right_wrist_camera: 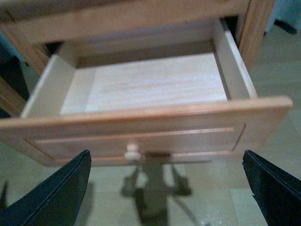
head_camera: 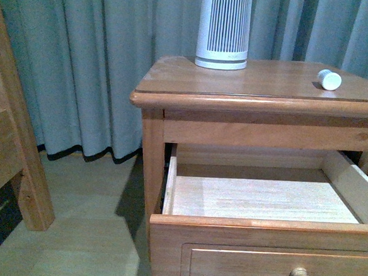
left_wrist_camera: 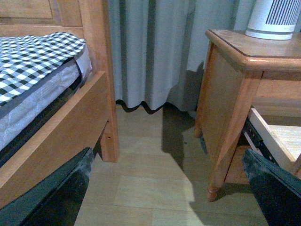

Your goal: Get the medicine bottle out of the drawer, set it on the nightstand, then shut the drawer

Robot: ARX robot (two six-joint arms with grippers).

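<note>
I'm looking into a bedroom: a nightstand beside a checked-sheet bed, with long curtains behind.

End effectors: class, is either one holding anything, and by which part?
Nothing is held. The left end effector and right end effector are both open and empty.

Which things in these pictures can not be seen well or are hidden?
- The white canister: its upper part is cut off by the edge of the front view.
- The drawer: its right side is cut off in the front view; its front is blurred in the right wrist view.
- The medicine bottle: too small for any label.
</note>
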